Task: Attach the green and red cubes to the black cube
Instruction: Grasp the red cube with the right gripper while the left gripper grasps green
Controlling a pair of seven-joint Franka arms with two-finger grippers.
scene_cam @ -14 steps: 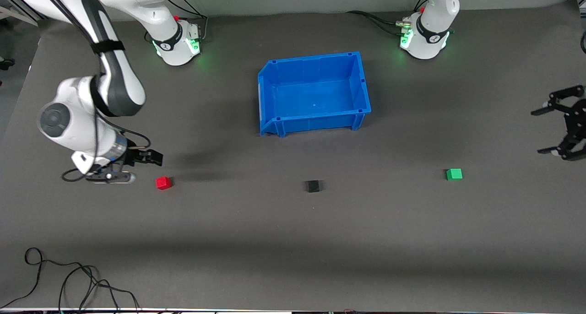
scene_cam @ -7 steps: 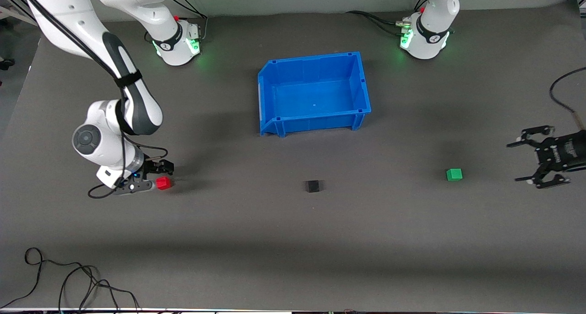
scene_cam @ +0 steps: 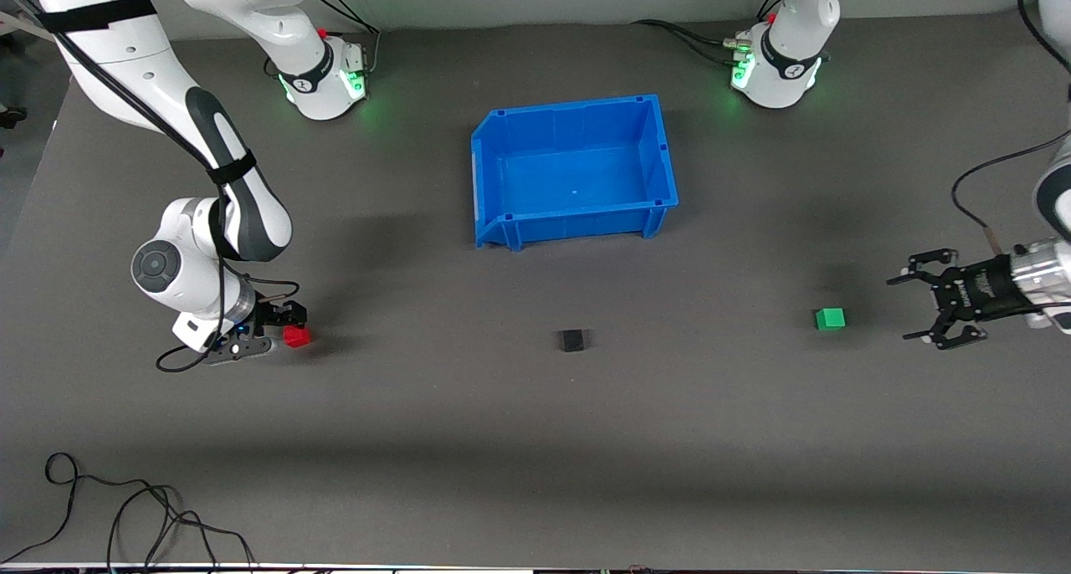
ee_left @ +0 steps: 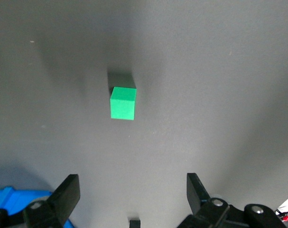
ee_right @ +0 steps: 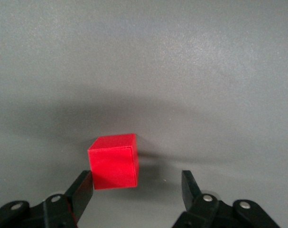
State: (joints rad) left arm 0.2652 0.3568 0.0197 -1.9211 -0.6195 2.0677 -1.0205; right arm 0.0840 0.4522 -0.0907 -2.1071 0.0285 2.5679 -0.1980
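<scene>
Both hands have closed in since a second ago. From the front, the right hand reaches the red cube; the left hand, spread wide, sits beside the green cube, toward its own end of the tabletop. Between the cubes lies the black cube, with a blue bin farther back. The left wrist view shows the green cube ahead of parted fingers. The right wrist view shows the red cube touching one finger, unclamped.

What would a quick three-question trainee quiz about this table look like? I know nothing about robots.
1. True or false: the blue bin holds a cube.
2. Which cube sits between the right gripper's fingers?
3. The left gripper is: A) shut on the green cube; B) open, beside it, not touching; C) over the black cube.

Key: 1 false; 2 the red cube; 3 B.
</scene>
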